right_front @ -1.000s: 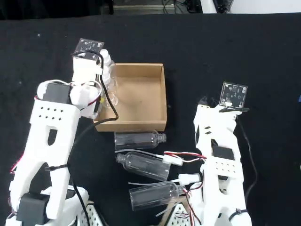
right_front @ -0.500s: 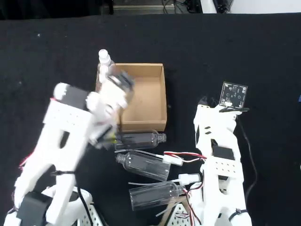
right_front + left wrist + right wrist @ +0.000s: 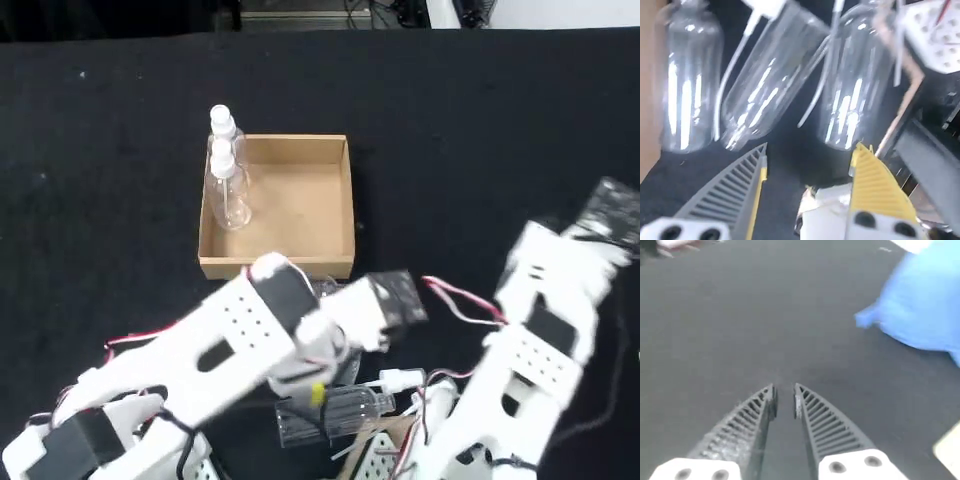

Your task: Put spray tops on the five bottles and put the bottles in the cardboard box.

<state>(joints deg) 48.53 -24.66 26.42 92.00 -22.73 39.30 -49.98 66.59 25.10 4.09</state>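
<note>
The left end effector (image 3: 810, 152) is hanging, jaws partly open, over three loose bottles (image 3: 771, 75) lying side by side on the table (image 3: 450, 120) just below the cardboard box (image 3: 350, 195), lower centre of the high view. Their long axes are lying flat, the outer two with bases toward the jaws, the middle one with its neck toward them. Closing here is risking pinching a dip tube (image 3: 732, 75), catching two bottles, or rolling one off. Two capped bottles (image 3: 228, 190) are standing in the box's left part. The right end effector (image 3: 785, 390), far right, is sitting almost closed, empty.
</note>
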